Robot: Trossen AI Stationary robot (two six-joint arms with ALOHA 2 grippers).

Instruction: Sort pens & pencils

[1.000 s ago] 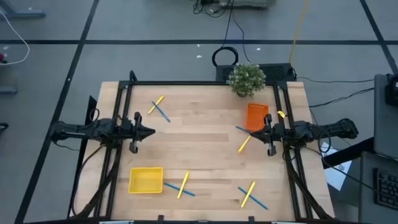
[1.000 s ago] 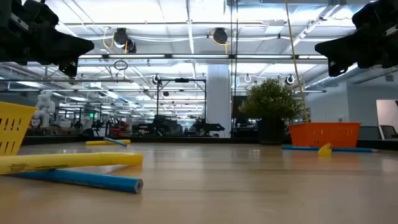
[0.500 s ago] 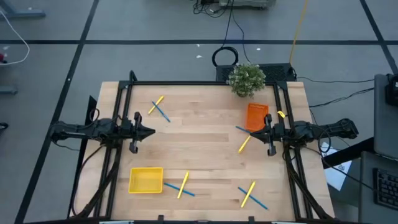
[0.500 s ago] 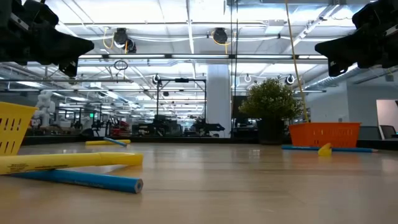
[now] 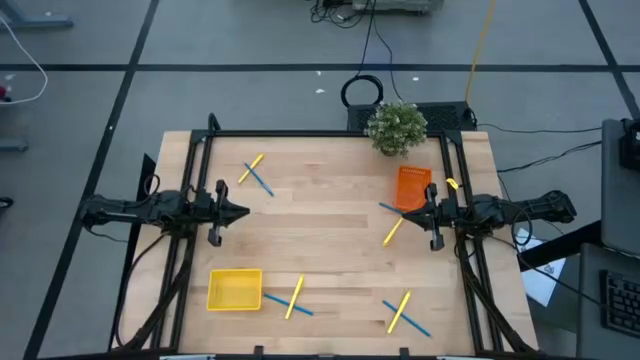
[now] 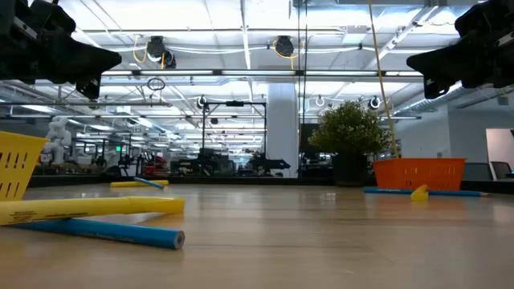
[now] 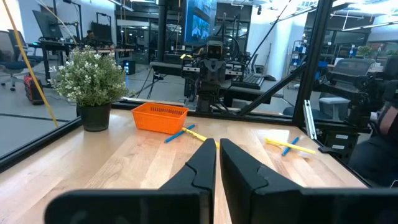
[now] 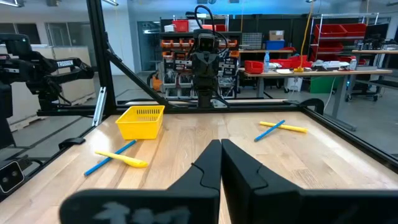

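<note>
so left gripper [image 5: 243, 211] sits mid-left, fingers clenched on nothing. pens & pencils [image 5: 256, 175] lie in crossed yellow-blue pairs at upper left, bottom centre and lower right. right gripper [image 5: 410, 210], mid-right, is clenched too.

In your low view, the yellow tray [image 6: 14, 164] at nine o'clock was cut off by the edge, and so was a yellow stick [image 6: 88, 208]. Both arms ran out of frame at the top corners.
</note>
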